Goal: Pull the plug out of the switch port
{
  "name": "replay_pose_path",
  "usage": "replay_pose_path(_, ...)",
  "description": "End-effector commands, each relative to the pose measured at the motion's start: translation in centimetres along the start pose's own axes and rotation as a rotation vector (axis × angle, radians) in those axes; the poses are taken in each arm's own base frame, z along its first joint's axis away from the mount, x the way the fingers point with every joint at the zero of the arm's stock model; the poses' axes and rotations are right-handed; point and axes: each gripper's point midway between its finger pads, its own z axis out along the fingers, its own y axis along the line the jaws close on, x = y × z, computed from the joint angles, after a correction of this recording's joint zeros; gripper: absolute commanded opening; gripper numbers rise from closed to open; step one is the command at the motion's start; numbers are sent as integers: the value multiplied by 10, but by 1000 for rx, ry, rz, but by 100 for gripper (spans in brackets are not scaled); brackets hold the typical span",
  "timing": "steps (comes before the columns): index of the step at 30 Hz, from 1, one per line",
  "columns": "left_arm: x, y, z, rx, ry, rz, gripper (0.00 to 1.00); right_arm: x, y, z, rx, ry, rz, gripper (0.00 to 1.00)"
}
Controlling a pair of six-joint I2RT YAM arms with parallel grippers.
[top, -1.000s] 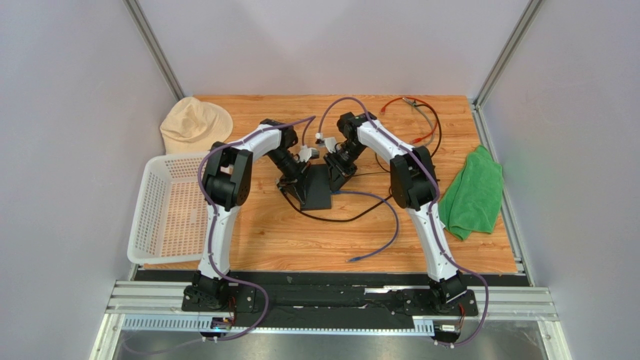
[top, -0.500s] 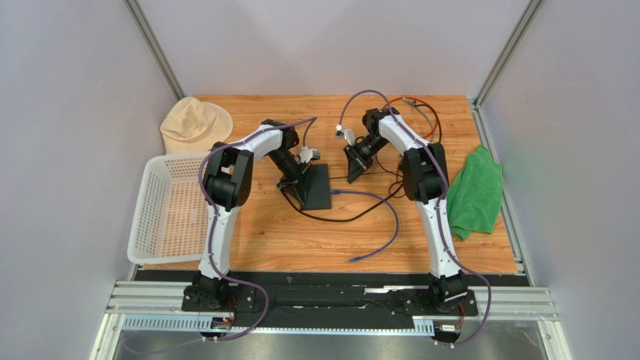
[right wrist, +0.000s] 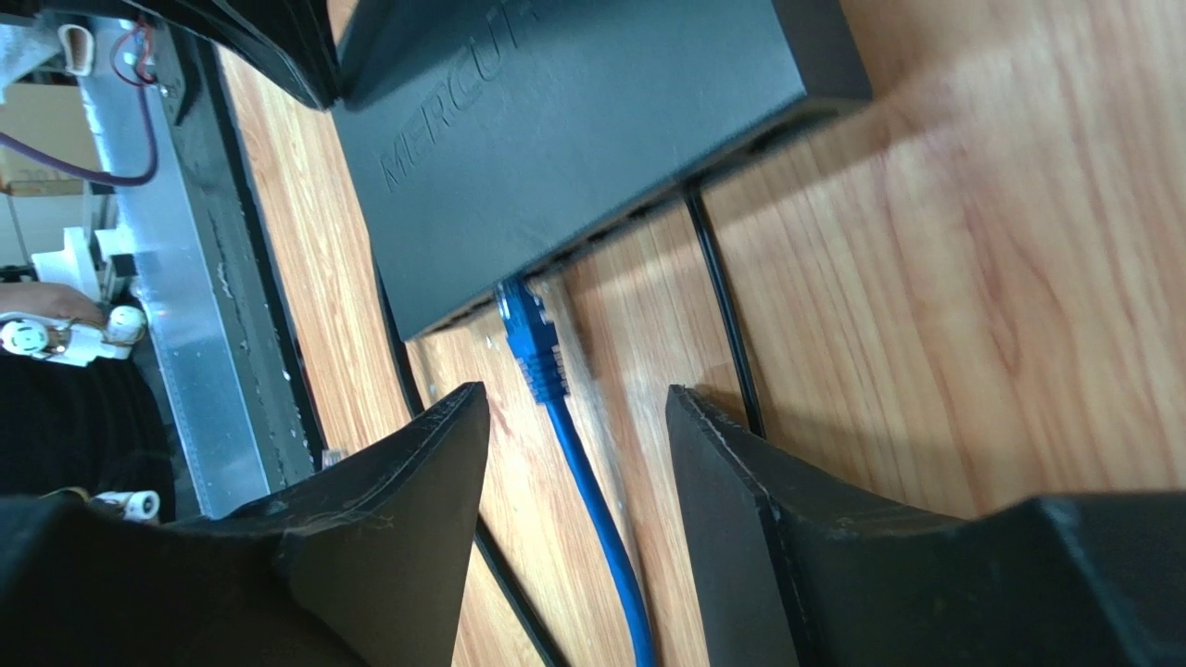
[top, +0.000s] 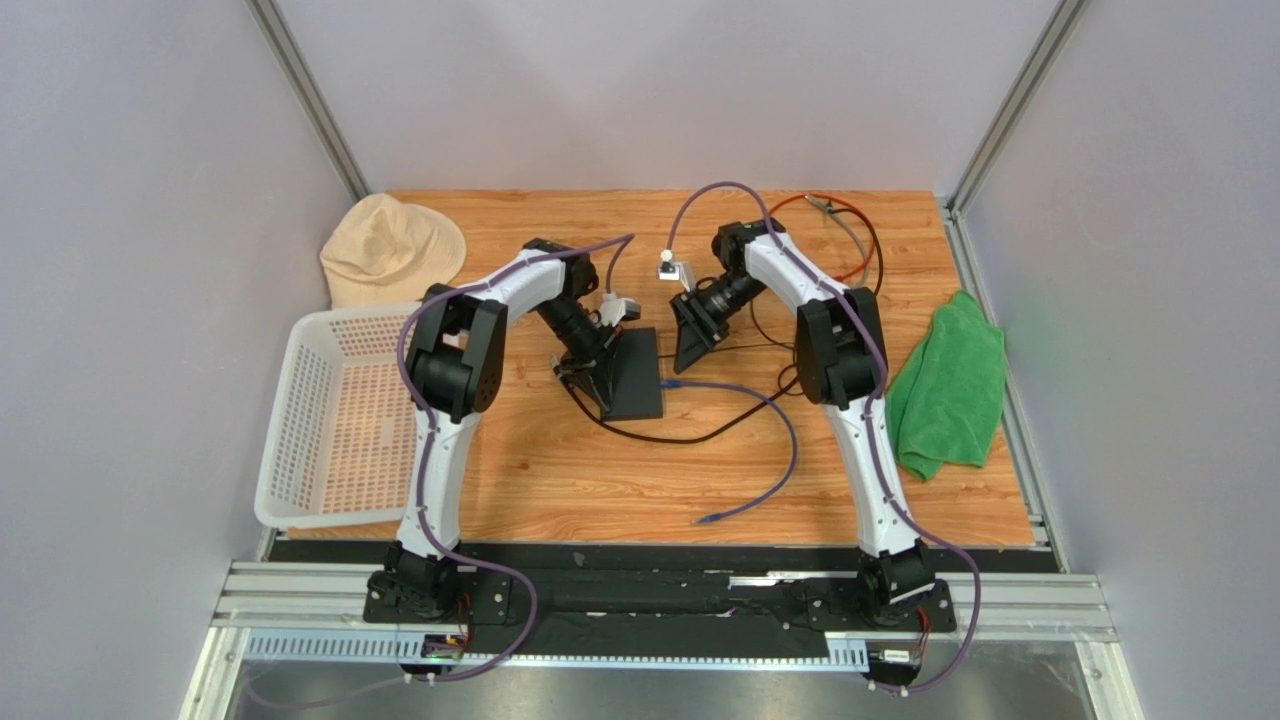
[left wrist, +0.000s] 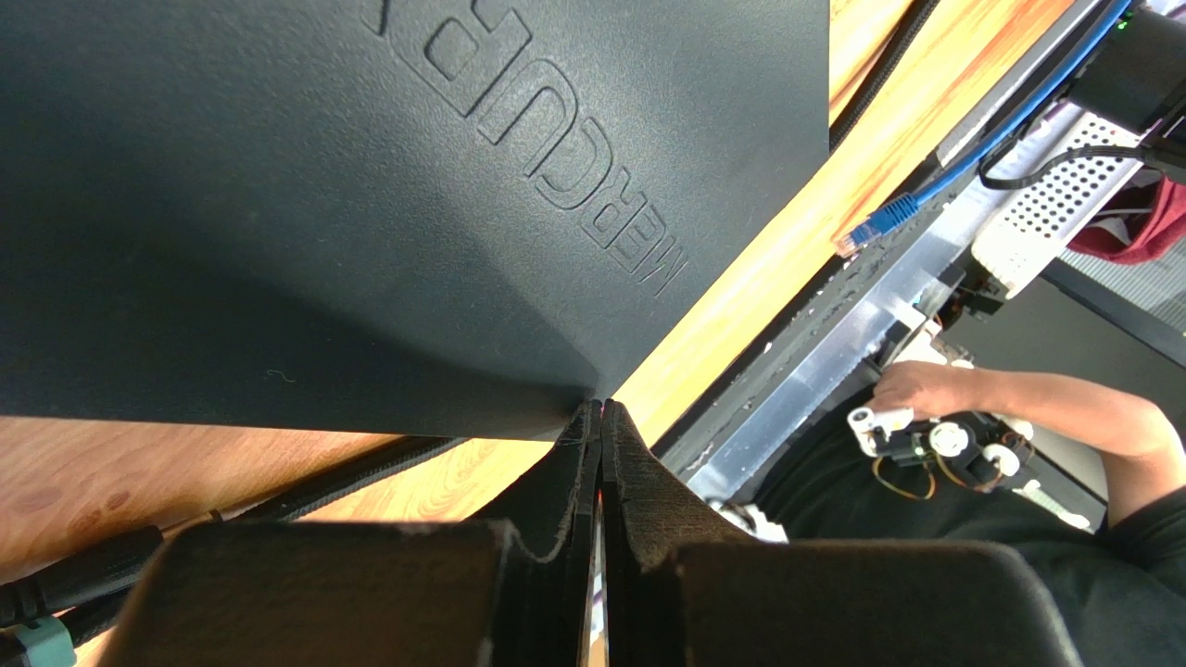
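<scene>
The switch point(top: 637, 378) is a flat black box in the middle of the table. The blue plug point(right wrist: 528, 328) lies with its tip in a port on the switch's narrow edge point(right wrist: 613, 229). I can see that the plug is seated. Its blue-purple cable point(top: 781, 435) loops toward the front. My right gripper point(right wrist: 578, 396) is open just right of the switch, apart from the plug, with the cable running between its fingers. My left gripper point(left wrist: 600, 407) is shut, empty, fingertips touching the switch's point(left wrist: 348, 181) corner.
A thin black cable point(top: 676, 437) curls out from under the switch. A white basket point(top: 331, 435) stands at the left with a beige hat point(top: 388, 248) behind it. A green cloth point(top: 947, 383) lies at the right edge, and red and black leads point(top: 842, 225) at the back right.
My right gripper has pulled back from the switch to the right, then eased a little left, and its jaws have opened. The left arm and switch have not moved.
</scene>
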Motion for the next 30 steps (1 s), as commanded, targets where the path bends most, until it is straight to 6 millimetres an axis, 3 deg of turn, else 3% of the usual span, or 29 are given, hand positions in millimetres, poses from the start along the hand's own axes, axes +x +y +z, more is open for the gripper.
replay_pose_path(1,-8,45,16,-160,10,80,7,21,25,13,-88,100,114,56)
replay_pose_path(6,-8,45,15,-160,9,82,7,24,21,26,-85,126,138,47)
replay_pose_path(13,-8,45,16,-165,12,86,7,25,20,39,-89,142,161,46)
replay_pose_path(30,-8,45,16,-166,13,84,7,39,18,46,-101,191,199,31)
